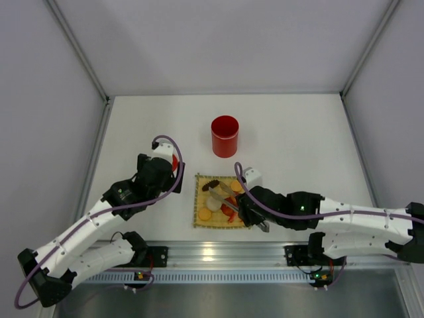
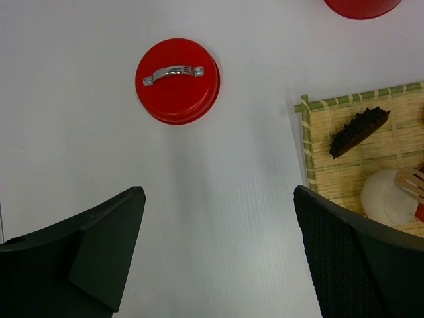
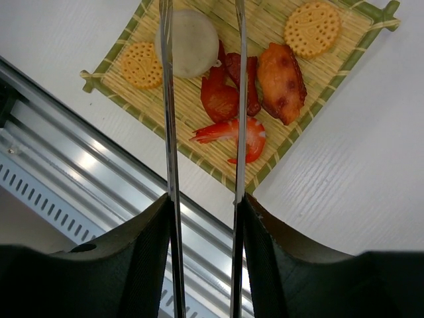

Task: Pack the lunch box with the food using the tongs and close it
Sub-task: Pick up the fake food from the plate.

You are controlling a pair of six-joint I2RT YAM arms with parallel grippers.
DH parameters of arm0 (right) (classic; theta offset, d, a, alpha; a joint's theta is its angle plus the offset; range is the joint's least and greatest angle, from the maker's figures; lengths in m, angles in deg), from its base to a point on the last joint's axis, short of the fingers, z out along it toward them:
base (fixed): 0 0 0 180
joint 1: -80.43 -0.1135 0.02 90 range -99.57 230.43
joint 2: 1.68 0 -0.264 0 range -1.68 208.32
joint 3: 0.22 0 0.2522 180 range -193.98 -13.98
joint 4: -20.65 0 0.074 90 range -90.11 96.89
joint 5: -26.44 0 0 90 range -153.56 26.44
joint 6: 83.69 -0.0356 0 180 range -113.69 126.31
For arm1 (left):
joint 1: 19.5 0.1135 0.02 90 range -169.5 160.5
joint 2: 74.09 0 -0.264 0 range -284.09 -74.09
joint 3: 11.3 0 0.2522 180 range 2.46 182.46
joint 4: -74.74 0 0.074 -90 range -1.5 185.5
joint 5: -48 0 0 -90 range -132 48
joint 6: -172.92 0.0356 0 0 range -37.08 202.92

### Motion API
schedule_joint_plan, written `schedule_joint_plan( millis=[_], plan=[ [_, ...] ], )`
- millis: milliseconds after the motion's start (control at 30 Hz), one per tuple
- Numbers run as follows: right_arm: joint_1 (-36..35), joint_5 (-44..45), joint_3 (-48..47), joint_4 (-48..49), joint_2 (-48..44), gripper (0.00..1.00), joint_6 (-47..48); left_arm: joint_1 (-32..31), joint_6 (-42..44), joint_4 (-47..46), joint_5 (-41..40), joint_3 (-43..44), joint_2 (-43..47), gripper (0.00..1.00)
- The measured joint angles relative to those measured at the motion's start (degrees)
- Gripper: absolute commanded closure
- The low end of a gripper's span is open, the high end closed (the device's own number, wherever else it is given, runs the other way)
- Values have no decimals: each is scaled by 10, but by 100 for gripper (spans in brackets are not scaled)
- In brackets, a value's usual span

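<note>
the step in hand is the pick-up of food. the right hand (image 3: 204,202) is clenched on the tongs (image 3: 168,132), its fingers pressing the two slim silver arms from outside. the arms run out over the bamboo mat (image 3: 116,86), and the white round piece (image 3: 187,43) sits between them near the tips. i cannot tell whether the tips already pinch that piece or only straddle it.

the rest of the food lies on the mat: orange round slices (image 3: 312,28), red chunks (image 3: 222,99) and the dark brown oblong piece (image 2: 358,131).

the lunch box (image 1: 224,136) stands upright and open on the counter (image 1: 298,132). it is at 12 o'clock from the mat and apart from it, and i can make out no food inside. its lid (image 2: 177,81) lies flat with the silver tab (image 2: 173,71) upward, at about 10 o'clock from the mat.

the left hand (image 2: 218,199) is released, jaws wide and holding nothing. it hangs over bare counter, with the lid at its 11 o'clock in its own wrist view.

by my reading the task is at an early stage, with packing barely begun and closing left for last. the next move calls for:
- squeezing the tongs firmly across the widest part of the white piece, since a smooth round shape may well slip out
- lifting it clear of the mat
- carrying it toward 12 o'clock until it hangs over the mouth of the lunch box
- easing the squeeze so it drops in

the left hand looks well placed to take the lid by its tab later.
</note>
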Motion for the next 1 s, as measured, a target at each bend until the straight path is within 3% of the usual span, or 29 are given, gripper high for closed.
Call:
schedule_joint_plan(
  millis=[267, 1000],
  plan=[
    [-16, 21, -10, 5, 19, 50, -2, 0, 0, 0, 0, -2, 0, 1],
    [-44, 25, -15, 7, 83, 47, -11, 0, 0, 0, 1, -2, 0, 1]
  ],
)
